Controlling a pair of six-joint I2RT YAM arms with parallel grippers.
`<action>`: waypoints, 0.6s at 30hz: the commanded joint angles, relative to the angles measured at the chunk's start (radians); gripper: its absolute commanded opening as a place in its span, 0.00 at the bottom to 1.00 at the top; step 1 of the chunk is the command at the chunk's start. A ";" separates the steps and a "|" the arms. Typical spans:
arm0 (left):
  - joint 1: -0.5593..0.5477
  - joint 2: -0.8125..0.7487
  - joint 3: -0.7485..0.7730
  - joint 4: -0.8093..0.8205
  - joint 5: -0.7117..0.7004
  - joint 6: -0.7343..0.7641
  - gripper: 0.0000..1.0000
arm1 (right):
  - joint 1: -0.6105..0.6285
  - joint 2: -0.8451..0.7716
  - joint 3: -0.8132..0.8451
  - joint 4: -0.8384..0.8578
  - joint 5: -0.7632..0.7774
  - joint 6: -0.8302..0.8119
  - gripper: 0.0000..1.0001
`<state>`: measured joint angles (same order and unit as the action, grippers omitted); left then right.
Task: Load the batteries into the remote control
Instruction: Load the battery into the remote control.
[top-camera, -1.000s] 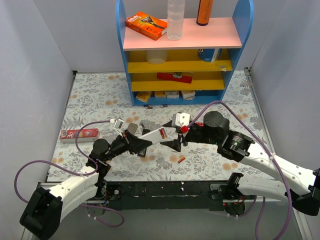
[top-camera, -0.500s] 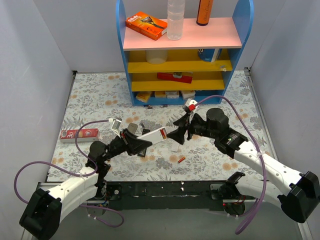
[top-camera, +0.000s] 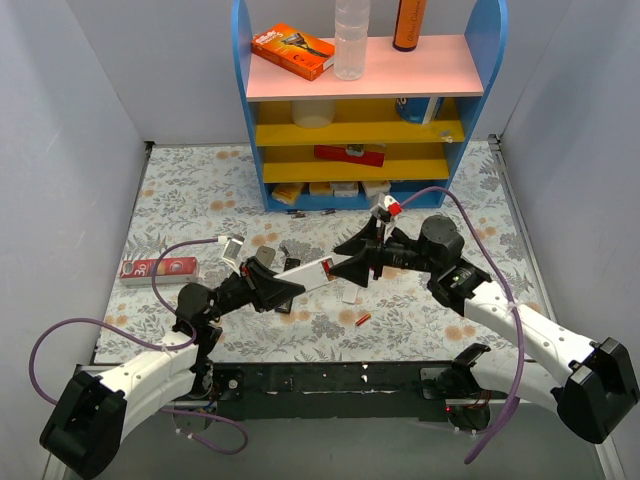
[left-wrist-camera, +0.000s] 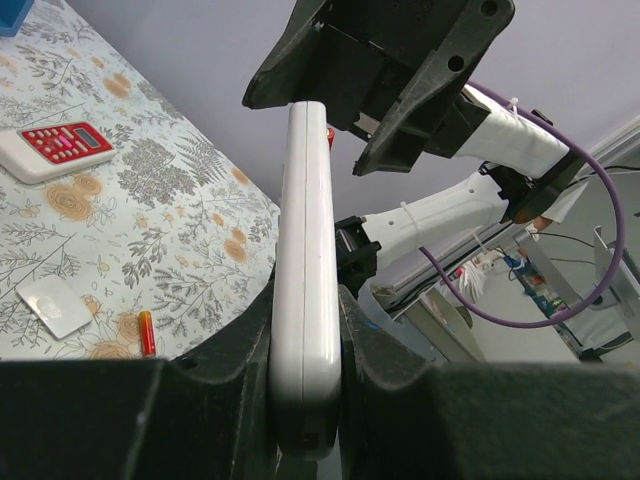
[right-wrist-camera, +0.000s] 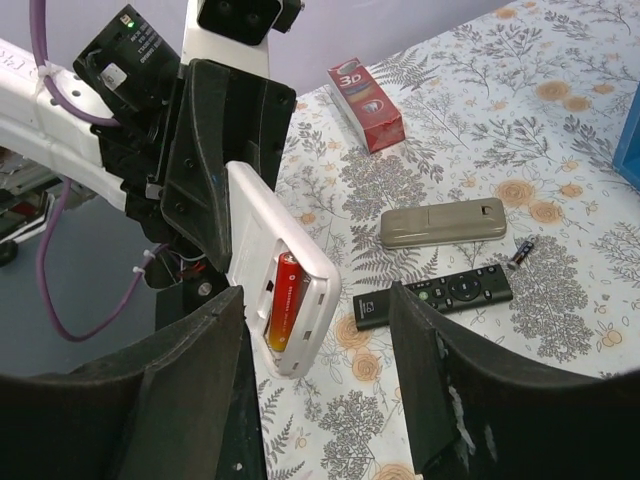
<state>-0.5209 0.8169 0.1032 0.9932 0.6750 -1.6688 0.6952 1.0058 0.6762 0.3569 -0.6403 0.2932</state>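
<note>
The remote control (top-camera: 310, 272) is a white oblong held on edge above the table, and my left gripper (top-camera: 272, 288) is shut on its near end (left-wrist-camera: 305, 300). Its open back faces the right wrist view, where one red-orange battery (right-wrist-camera: 283, 300) lies in the compartment. My right gripper (right-wrist-camera: 315, 360) is open, one jaw on each side of the remote's free end (top-camera: 355, 262). Another battery (top-camera: 363, 320) lies loose on the floral tabletop (left-wrist-camera: 146, 332). A small white cover plate (left-wrist-camera: 55, 305) lies flat beside it.
A grey remote (right-wrist-camera: 443, 222) and a black remote (right-wrist-camera: 435, 296) lie under the left gripper, with a small dark cylinder (right-wrist-camera: 520, 252) beside them. A white remote with red buttons (left-wrist-camera: 55, 150) and a red box (top-camera: 158, 268) are on the table. The blue shelf unit (top-camera: 360, 100) stands behind.
The right arm has stretched out and turned its wrist, bringing its gripper up to the remote's free end. The left arm and the remote have stayed still.
</note>
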 joint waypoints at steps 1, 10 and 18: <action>-0.004 -0.009 0.006 0.047 0.024 -0.002 0.00 | -0.006 0.022 0.000 0.106 -0.039 0.058 0.64; -0.002 -0.002 0.016 0.056 0.038 -0.006 0.00 | -0.006 0.062 -0.012 0.201 -0.073 0.123 0.58; -0.004 -0.002 0.020 0.073 0.044 -0.011 0.00 | -0.008 0.083 -0.029 0.209 -0.065 0.139 0.41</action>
<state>-0.5205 0.8181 0.1032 1.0233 0.7033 -1.6810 0.6937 1.0859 0.6666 0.5106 -0.7006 0.4179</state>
